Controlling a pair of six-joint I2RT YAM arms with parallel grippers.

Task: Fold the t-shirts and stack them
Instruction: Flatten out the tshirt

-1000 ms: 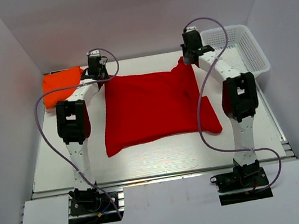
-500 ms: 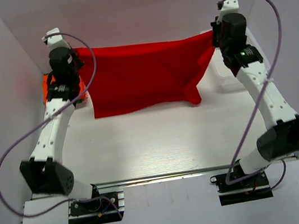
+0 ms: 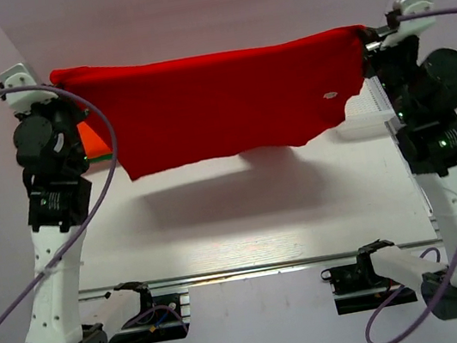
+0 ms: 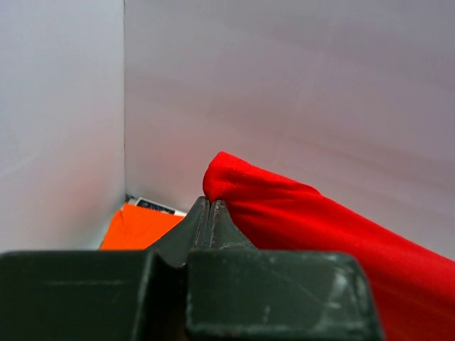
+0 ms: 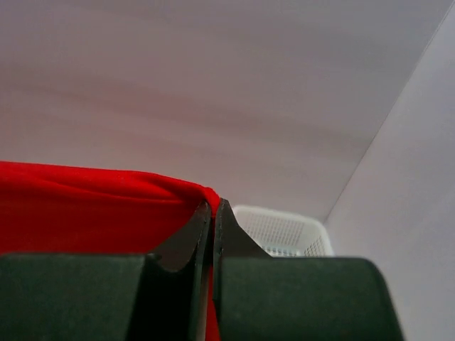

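Observation:
A bright red t-shirt [image 3: 217, 99] hangs stretched in the air between both arms, high above the table, a small white tag [image 3: 330, 95] showing near its right side. My left gripper [image 3: 55, 75] is shut on its left top corner [image 4: 220, 177]. My right gripper [image 3: 363, 31] is shut on the right top corner [image 5: 206, 193]. Behind the left arm lies a folded orange t-shirt [image 3: 95, 142], also seen in the left wrist view [image 4: 138, 226]. A sliver of green cloth [image 3: 101, 157] shows at its near edge.
A white mesh basket [image 3: 367, 110] stands at the back right, partly hidden by the red cloth and the right arm; the right wrist view shows it too [image 5: 281, 231]. The red shirt's shadow falls on the white table [image 3: 245, 221]. Grey walls close in on three sides.
Both arms have lifted the red t-shirt from flat on the table up into the air and spread it wide; it now hangs higher and nearer the camera than half a second ago.

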